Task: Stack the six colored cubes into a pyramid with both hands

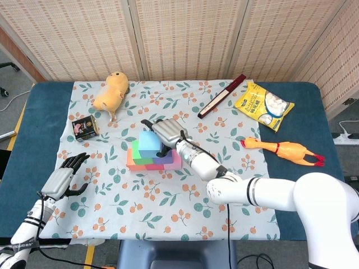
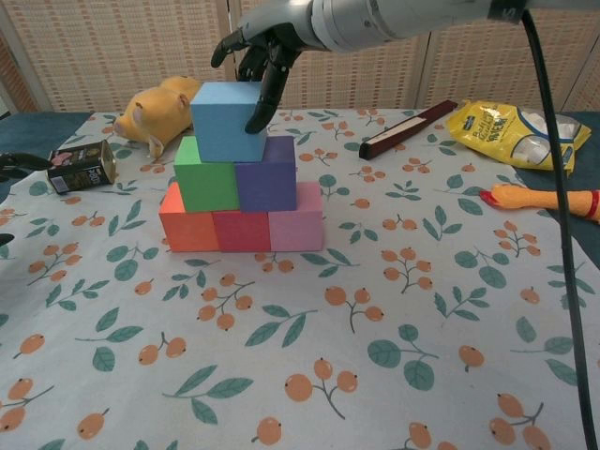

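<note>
Right hand (image 2: 258, 42) at top centre of the chest view, fingers spread, one fingertip (image 2: 253, 122) touching the blue cube (image 2: 227, 121); not gripping it. Blue cube tops the pyramid: green cube (image 2: 206, 175) and purple cube (image 2: 266, 174) below, then red, crimson, pink. The head view shows the left hand (image 1: 63, 177), lower left, fingers loosely apart, holding nothing.

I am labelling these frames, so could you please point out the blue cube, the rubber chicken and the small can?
blue cube (image 2: 225, 124), chest view, on its front face.
rubber chicken (image 1: 287, 150), head view, on its body.
small can (image 1: 85, 127), head view, on its label side.
</note>
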`<state>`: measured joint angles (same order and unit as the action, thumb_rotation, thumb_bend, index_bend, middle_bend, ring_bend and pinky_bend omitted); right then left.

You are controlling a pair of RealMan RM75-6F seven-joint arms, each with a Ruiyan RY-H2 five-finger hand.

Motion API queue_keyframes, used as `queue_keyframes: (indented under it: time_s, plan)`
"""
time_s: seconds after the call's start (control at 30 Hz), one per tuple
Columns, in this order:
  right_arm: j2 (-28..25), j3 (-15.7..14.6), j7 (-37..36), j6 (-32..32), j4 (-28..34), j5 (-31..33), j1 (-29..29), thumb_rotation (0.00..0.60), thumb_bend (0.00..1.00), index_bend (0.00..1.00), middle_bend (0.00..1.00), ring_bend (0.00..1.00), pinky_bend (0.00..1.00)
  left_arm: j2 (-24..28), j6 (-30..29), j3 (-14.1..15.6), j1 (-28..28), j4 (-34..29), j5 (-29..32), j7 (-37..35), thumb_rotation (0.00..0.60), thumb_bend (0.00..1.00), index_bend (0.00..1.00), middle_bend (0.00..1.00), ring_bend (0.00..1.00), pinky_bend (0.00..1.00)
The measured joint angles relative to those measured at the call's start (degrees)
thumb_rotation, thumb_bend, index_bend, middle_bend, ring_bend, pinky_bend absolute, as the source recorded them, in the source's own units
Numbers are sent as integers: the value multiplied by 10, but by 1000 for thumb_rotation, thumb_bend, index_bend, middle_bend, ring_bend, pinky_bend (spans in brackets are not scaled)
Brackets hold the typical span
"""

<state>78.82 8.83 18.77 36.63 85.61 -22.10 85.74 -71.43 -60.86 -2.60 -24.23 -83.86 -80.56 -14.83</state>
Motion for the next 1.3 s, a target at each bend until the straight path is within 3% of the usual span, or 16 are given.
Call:
queue_keyframes:
  time_s: [0.37,1.0,1.3]
  plan:
    - [-1,4,-6,-4,1,-18,-6,600,120,38,295,160,255,1,0,-2,-1,-3,2,4,600,403,20,0,0,15]
    - [2,-4,-2,-8,-2,-17,-3,600,121,10,293,153,222,-2,3,-1,-3,-1,2,4,600,403,20,0,0,15]
    - [0,-2,-5,-4,3,-25,-6,600,101,0,186,94,191,-3,2,-1,-4,-1,1,6,600,403,19,0,0,14]
